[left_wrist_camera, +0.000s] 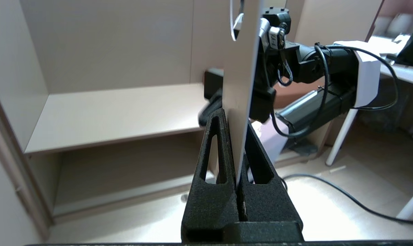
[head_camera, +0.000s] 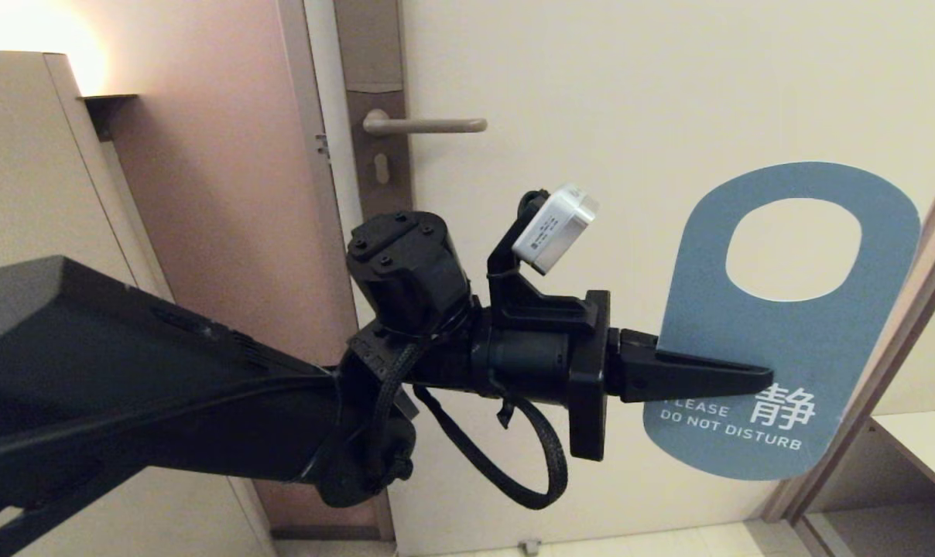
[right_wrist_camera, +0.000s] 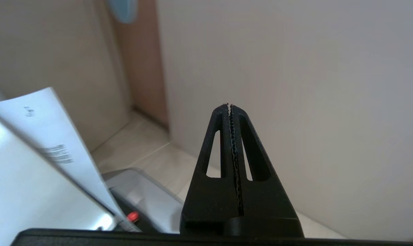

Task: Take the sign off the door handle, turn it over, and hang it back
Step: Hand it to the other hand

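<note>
The sign point(head_camera: 785, 340) is off the door handle point(head_camera: 429, 124) and hangs in the air, down and to the right of it, in front of the door. Its blue "DO NOT DISTURB" face is toward the head camera, with the oval hole uppermost. My left gripper point(head_camera: 765, 377) is shut on the sign's lower left part, above the text. In the left wrist view the sign point(left_wrist_camera: 242, 68) stands edge-on between the shut fingers point(left_wrist_camera: 220, 143). My right gripper point(right_wrist_camera: 229, 106) is shut and empty, low near the door; the right arm point(left_wrist_camera: 329, 65) shows behind the sign.
The brown backplate point(head_camera: 378, 155) with its keyhole is on the door's left edge. A beige cabinet point(head_camera: 18, 193) stands at the left. An open shelf unit point(head_camera: 920, 449) is at the right, beyond the door frame. A cable point(left_wrist_camera: 346, 198) lies on the floor.
</note>
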Available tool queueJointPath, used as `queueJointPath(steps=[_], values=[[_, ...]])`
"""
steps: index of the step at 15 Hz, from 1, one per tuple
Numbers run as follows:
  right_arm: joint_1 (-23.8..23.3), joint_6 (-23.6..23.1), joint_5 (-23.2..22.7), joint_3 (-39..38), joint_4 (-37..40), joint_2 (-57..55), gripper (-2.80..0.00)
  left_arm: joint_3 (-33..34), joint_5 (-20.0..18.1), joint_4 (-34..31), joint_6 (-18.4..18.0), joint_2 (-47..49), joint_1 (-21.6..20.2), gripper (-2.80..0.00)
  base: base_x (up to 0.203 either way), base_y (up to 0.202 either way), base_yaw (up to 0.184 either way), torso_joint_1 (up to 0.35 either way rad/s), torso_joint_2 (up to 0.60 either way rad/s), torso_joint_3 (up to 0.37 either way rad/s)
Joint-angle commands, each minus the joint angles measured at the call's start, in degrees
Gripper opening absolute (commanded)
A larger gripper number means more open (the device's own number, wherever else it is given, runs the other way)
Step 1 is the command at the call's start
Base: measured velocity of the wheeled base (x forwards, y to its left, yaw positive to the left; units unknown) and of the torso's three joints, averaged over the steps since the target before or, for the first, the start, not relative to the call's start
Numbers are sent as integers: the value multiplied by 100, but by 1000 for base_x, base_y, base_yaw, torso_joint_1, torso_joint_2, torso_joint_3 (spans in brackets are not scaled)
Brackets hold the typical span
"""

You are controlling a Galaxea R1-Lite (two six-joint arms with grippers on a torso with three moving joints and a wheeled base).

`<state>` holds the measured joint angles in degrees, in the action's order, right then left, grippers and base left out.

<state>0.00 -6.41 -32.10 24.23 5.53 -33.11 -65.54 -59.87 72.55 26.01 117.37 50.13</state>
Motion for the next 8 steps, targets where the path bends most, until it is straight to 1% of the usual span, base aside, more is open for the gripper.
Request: queueJointPath(steps=[1, 3, 4, 8], values=[[0, -9, -162, 50, -18, -415, -280, -241, -21, 223, 151, 451, 39, -280, 0, 0, 0, 0, 0, 0], [0, -9, -231, 38, -17, -517, -280, -293, 10, 269, 186, 532, 32, -280, 0, 0, 0, 0, 0, 0], [0, -9, -246, 27, 0, -524, 0, -293, 19, 281, 186, 557, 25, -280, 0, 0, 0, 0, 0, 0], [-5, -12, -274, -26, -26, -664, 0, -284, 37, 295, 168, 594, -30, -280, 0, 0, 0, 0, 0, 0]])
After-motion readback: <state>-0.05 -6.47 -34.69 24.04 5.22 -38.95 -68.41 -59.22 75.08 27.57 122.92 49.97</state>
